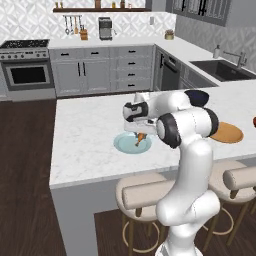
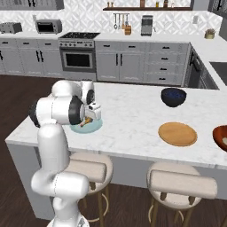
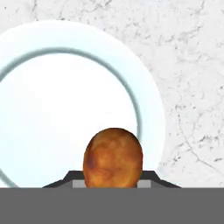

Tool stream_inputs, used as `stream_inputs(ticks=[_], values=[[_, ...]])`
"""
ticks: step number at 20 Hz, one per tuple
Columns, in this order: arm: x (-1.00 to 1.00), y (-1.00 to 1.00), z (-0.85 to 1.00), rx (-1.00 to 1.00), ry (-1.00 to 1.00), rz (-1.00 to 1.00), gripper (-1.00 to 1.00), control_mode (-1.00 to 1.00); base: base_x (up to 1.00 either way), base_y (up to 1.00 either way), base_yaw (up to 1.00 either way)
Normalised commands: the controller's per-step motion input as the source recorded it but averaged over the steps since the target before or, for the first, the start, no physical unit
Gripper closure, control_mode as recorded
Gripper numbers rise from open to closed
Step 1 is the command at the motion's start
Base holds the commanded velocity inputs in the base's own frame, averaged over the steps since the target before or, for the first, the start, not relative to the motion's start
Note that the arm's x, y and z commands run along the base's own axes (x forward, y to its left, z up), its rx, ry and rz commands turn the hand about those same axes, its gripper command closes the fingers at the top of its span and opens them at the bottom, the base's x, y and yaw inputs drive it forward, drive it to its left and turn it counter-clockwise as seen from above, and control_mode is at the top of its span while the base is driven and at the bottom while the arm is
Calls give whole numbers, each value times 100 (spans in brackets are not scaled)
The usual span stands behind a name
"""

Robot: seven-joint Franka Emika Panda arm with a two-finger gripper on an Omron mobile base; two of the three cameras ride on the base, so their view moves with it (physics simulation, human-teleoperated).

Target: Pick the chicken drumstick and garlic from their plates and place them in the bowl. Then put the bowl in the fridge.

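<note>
The light blue plate (image 1: 123, 145) (image 2: 94, 128) (image 3: 65, 109) lies near the island's front edge. My gripper (image 1: 140, 133) (image 2: 90, 116) hangs just over it, shut on the orange-brown chicken drumstick (image 1: 140, 138) (image 2: 88, 120) (image 3: 113, 157), whose thick end sits between the fingers in the hand view. The tan wood plate (image 1: 227, 132) (image 2: 177, 134) lies bare further right. The reddish-brown bowl (image 2: 220, 136) (image 1: 254, 121) is cut by the frame edge. A pale bit inside it could be the garlic. The fridge is out of view.
A dark blue-black bowl (image 1: 197, 96) (image 2: 173, 96) stands behind the wood plate. Padded stools (image 1: 145, 195) (image 2: 181, 181) stand under the island's front edge. A sink (image 1: 222, 70) is set in the counter at the back right. Bare marble spreads to the left of the blue plate.
</note>
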Motion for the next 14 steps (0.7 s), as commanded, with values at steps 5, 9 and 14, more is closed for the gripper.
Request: stream_inputs(ticks=[5,9,14], values=[[-100,-29,100,1,-44,-18,100,-100,0,0,0],[-99,-21,100,2,-12,-24,100,-100,0,0,0],[-84,-11,100,0,9,-23,100,-100,0,0,0]])
